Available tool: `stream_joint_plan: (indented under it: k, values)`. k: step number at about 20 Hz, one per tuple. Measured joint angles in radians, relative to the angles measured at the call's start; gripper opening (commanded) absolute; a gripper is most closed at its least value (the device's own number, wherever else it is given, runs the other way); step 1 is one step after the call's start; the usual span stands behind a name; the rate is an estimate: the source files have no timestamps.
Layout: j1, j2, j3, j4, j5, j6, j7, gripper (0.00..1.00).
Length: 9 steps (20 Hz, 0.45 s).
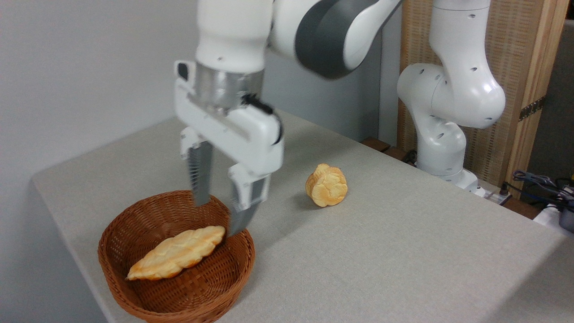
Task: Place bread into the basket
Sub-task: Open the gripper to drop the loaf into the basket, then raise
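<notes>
Already the bread (177,252) lies inside the basket (134,296); gripper (217,217) above its far-right end, parted, holding nothing — best lifted straight up, clear of the rim.

The oval brown woven wicker basket (176,287) sits at the front left of the grey table (403,251), near its left edge. The elongated golden braided loaf (177,252) lies inside it, slanting from front left up to back right. The white two-finger gripper (218,217) hangs over the basket's back rim, above the loaf's right end. The small round knobbly pale-golden bun (327,185) rests on the table, right of the basket and farther back.
</notes>
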Motion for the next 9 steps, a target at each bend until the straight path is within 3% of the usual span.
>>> stream_joint_plan:
  k: [4,9]
  values:
    - [0.002,-0.064,0.013,0.001,0.053,-0.142,0.0,1.0]
    - [0.002,-0.076,0.014,0.011,0.063,-0.214,0.0,1.0]
